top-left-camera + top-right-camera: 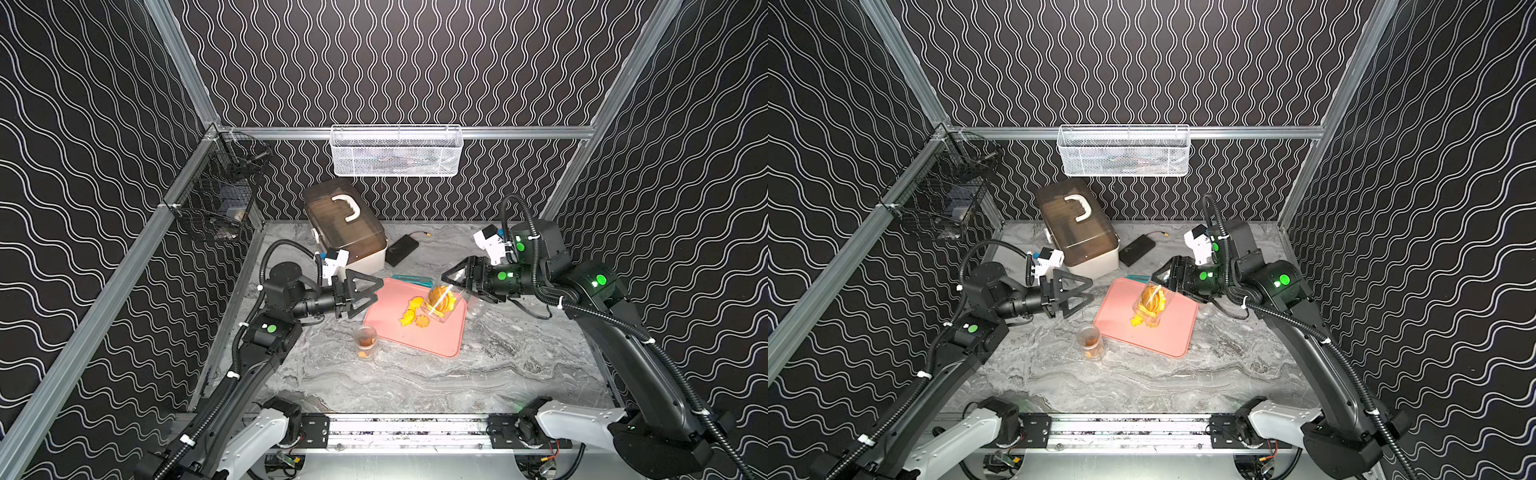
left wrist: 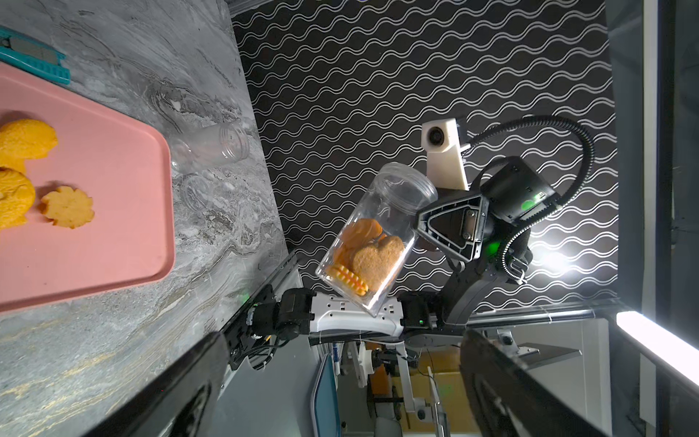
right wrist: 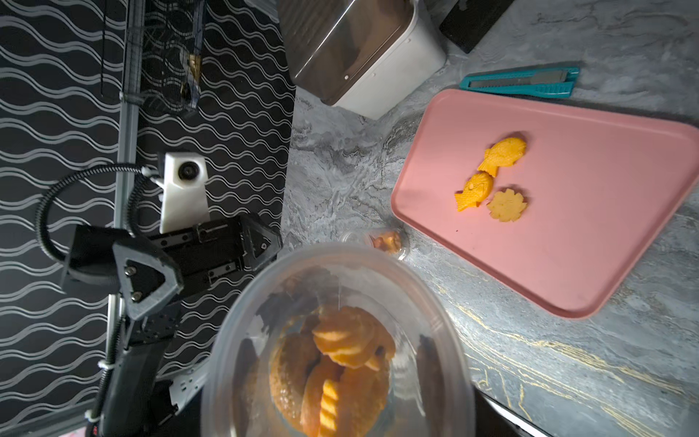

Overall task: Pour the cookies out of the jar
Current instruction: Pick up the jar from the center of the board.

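Observation:
My right gripper is shut on the mouth end of a clear jar, held tilted in the air over the pink tray with its closed base lower, toward the tray. Several yellow-orange cookies are still packed inside the jar. Three cookies, two fish shapes and a scalloped one, lie on the tray just left of the jar's base. My left gripper hovers open and empty at the tray's left edge; in its own view the fingers stand wide apart.
A small clear jar with brown and orange pieces stands in front of the tray. An empty clear jar lies right of the tray with a lid beside it. Behind are a teal utility knife, a lidded box and a black flat device.

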